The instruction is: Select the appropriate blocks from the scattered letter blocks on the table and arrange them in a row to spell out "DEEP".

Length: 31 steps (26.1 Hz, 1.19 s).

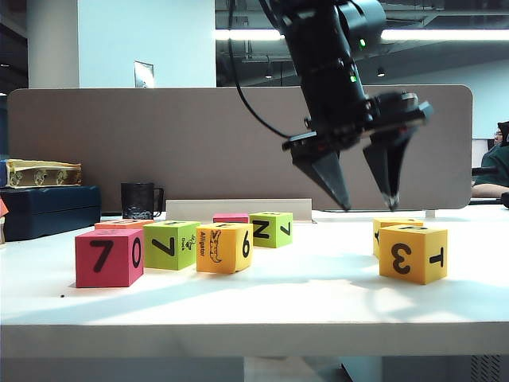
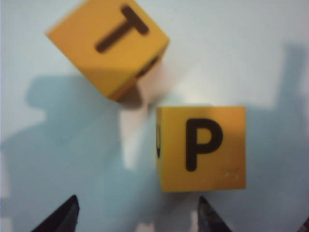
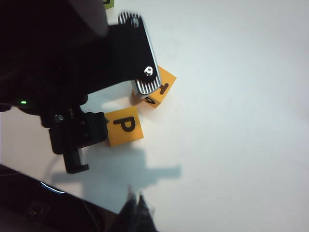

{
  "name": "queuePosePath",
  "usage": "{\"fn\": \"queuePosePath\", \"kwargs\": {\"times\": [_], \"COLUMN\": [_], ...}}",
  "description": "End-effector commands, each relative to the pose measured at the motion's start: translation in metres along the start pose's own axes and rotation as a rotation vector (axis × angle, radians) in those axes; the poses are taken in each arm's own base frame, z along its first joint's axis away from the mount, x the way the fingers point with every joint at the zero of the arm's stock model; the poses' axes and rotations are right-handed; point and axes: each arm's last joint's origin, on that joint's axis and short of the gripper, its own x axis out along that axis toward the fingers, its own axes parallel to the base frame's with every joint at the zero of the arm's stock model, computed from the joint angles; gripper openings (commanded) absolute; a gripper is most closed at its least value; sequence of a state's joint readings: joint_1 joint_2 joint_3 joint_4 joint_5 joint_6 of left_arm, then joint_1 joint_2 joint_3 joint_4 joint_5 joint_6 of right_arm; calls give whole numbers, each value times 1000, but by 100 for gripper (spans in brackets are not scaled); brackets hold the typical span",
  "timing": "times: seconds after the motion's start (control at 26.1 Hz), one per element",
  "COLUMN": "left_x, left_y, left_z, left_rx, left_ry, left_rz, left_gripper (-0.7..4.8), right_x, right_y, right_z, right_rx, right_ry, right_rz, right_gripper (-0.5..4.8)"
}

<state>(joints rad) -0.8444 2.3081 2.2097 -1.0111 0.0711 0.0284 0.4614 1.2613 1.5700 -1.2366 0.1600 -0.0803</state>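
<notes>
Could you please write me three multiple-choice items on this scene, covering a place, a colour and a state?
1. The left claw hangs: A over the red cube; B over the "T" block and the "P" block; C beside the mug.
2. The "P" block is: A lime green; B red; C yellow-orange.
3. The left claw is: A open and empty; B shut on the "T" block; C shut on the "P" block.
Answers: 1 B, its wrist view looks down on both; 2 C, both wrist views show that colour; 3 A, its fingertips stand apart with nothing between them.

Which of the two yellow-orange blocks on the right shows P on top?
The front block, lying below the open left gripper; the rear block has T on top.
</notes>
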Motion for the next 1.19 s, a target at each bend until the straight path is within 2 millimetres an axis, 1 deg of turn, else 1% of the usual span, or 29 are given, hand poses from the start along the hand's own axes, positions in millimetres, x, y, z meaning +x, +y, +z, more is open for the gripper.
{"fn": "queuePosePath", "kwargs": {"times": [0.04,0.23,0.31,0.38,0.61,0.65,0.69,0.73,0.84,1.0,1.03,1.15,1.19], "left_x": [-4,-1,1,10,22,28,30,34,40,47,50,52,52], "left_y": [-11,-20,-21,-25,-32,-38,-38,-40,-44,-44,-44,-44,-44], "left_z": [4,5,5,4,5,5,5,6,5,4,3,2,2], "left_rx": [20,37,39,47,59,70,69,68,42,37,38,37,37], "left_ry": [-34,-48,-45,-37,-42,-42,-48,-54,-53,-42,-38,-32,-32], "left_rz": [-9,-21,-23,-27,-33,-35,-35,-33,-39,-27,-20,-14,-13], "left_gripper": [310,317,373,440,440,440,439,431,429,425,411,297,277], "right_x": [-13,-22,-22,-22,-22,-22,-22,-22,-22,-22,-22,-22,-22], "right_y": [-2,-3,-3,-3,-2,-2,-2,-2,-2,-2,-2,-2,-2], "right_z": [-3,-6,-7,-9,-9,-8,-8,-8,-8,-9,-8,-8,-8], "right_rx": [-6,-10,-12,-14,-14,-14,-14,-13,-14,-14,-14,-14,-14], "right_ry": [12,41,52,66,65,64,64,63,64,64,65,64,64], "right_rz": [-2,1,2,4,10,10,10,10,10,10,10,10,10], "right_gripper": [-1,-1,-1,-1,-1,-1,-1,-1,-1,-1,-1,-1,-1]}}
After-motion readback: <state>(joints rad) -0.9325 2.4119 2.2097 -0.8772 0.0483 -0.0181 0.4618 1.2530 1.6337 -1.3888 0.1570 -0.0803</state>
